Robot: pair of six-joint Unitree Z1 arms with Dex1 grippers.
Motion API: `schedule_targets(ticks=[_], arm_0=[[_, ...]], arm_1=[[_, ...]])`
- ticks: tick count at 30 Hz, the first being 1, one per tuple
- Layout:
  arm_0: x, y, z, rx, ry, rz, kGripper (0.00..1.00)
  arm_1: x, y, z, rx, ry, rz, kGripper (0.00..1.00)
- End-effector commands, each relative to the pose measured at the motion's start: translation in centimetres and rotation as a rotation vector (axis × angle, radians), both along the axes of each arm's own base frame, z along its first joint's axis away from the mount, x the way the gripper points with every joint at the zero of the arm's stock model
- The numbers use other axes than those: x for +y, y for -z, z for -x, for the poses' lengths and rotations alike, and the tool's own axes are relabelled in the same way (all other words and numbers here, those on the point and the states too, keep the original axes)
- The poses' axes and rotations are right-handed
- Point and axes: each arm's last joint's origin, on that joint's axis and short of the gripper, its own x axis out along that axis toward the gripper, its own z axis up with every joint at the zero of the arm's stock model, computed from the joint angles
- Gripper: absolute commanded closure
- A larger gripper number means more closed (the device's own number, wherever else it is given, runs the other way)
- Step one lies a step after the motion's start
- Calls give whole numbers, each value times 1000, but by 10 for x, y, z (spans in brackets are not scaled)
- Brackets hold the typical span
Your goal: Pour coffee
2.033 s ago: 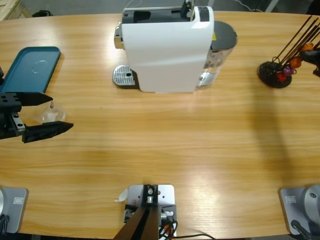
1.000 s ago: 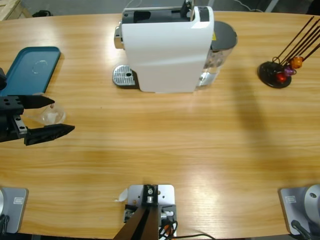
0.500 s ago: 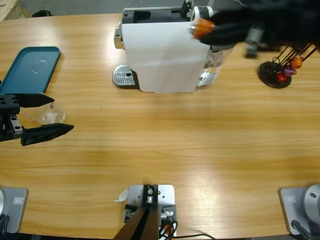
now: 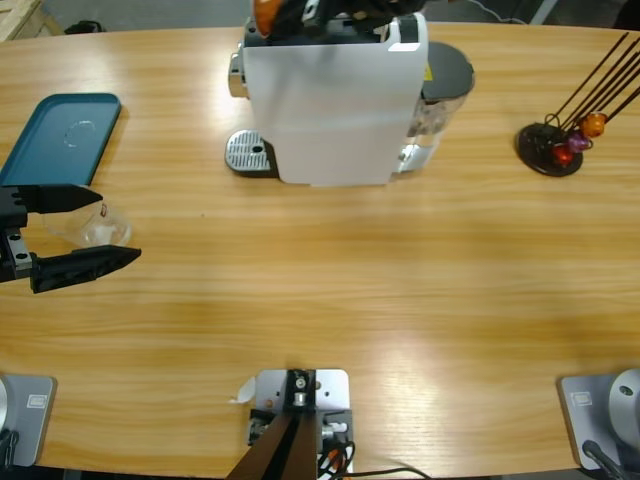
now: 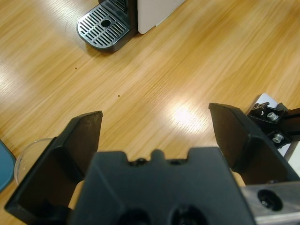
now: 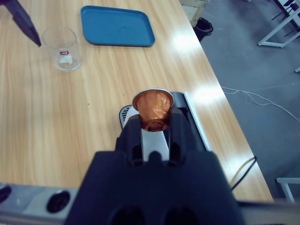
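Left gripper point(image 4: 85, 229) at table's point(image 4: 330, 290) 9 o'clock edge, jaws spread wide near empty glass point(image 4: 100, 225). Blue tray point(image 4: 55, 135) beyond, at 10 o'clock. Coffee not visible. White machine point(image 4: 335, 100) at 12 o'clock; right gripper point(image 6: 153, 123) above it, jaws clamping orange capsule point(image 6: 153, 108). Capsule stand point(image 4: 555, 145) at 2 o'clock.

Left pincer point(image 4: 88, 228) gapes wide; right pincer point(image 6: 153, 123) is clamped tight.
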Motion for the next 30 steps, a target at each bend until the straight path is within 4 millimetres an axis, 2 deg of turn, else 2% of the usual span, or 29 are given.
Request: schedule_targets(ticks=[1,23,27,29,30], arm_0=[[8,13,10,28,17,-23,13],[10,18,12,38,17,-30,13],[10,18,12,39,17,-32,13],[10,19,12,41,17,-34,13],[10,19,12,41,17,-34,13]], arm_1=[[4,29,-33,56,33,54,1000],[9,49,-45,100,47,81,987],[8,48,-45,73,112,107,554],[6,45,-43,61,122,109,371],[5,43,-42,55,122,108,239]])
